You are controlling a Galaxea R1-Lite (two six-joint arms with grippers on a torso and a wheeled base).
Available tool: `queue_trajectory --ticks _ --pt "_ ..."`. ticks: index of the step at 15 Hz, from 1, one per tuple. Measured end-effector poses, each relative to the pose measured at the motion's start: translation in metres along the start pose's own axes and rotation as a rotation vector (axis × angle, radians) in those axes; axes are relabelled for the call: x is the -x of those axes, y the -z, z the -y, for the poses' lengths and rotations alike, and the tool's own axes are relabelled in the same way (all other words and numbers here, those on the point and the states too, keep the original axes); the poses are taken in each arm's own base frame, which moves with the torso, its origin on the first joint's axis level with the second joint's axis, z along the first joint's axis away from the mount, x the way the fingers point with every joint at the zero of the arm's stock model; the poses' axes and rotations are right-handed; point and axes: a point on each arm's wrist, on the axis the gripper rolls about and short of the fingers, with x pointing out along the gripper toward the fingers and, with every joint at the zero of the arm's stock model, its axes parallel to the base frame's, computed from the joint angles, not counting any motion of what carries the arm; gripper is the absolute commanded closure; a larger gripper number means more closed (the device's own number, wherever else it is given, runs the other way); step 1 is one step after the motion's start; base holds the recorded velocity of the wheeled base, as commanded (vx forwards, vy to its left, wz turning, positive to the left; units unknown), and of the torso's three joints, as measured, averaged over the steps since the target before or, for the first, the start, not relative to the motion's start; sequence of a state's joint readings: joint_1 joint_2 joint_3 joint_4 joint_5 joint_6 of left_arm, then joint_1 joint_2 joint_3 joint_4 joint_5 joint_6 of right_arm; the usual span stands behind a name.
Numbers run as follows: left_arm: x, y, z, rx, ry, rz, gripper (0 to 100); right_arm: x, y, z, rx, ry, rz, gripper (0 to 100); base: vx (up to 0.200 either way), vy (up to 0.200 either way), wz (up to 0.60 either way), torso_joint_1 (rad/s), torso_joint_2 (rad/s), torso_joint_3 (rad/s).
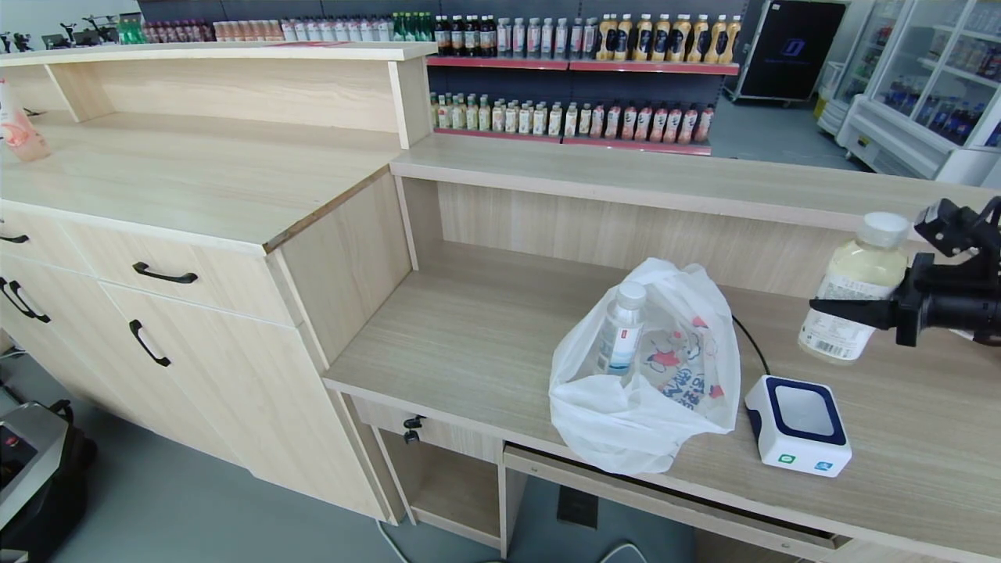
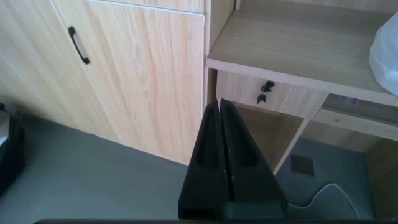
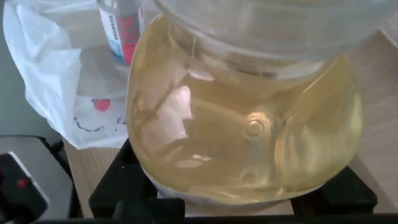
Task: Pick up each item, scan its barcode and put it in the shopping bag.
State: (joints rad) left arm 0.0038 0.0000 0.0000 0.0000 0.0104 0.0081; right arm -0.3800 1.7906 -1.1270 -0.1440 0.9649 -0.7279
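Observation:
My right gripper (image 1: 841, 309) is shut on a bottle of pale yellow drink (image 1: 852, 289) with a white cap, held upright above the counter, right of the scanner (image 1: 799, 424). A barcode label shows on the bottle's lower part. In the right wrist view the yellow bottle (image 3: 249, 118) sits close to the camera. The white shopping bag (image 1: 645, 375) stands open on the counter left of the scanner, with a clear bottle (image 1: 622, 328) upright inside it. My left gripper (image 2: 219, 134) hangs shut and empty low in front of the cabinet, above the floor.
The scanner's cable (image 1: 751, 340) runs back behind the bag. A raised wooden counter (image 1: 195, 180) with drawers stands to the left, a pink bottle (image 1: 19, 125) on its far end. Drink shelves (image 1: 579, 78) and fridges (image 1: 923, 86) line the back.

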Motion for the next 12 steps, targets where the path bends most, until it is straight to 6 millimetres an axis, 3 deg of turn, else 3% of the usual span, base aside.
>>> queue_trajectory --ticks 3,5,12 --pt "0.0 0.0 0.0 0.0 0.0 0.0 100 0.008 -0.013 -0.003 -0.301 0.132 -0.051 100 0.0 0.0 0.0 0.0 0.0 0.0" --pt "0.0 0.0 0.0 0.0 0.0 0.0 100 0.007 -0.018 -0.006 -0.404 0.196 -0.069 100 0.0 0.0 0.0 0.0 0.0 0.0" --pt "0.0 0.0 0.0 0.0 0.0 0.0 100 -0.022 -0.036 -0.007 -0.269 0.257 0.073 100 0.0 0.0 0.0 0.0 0.0 0.0"
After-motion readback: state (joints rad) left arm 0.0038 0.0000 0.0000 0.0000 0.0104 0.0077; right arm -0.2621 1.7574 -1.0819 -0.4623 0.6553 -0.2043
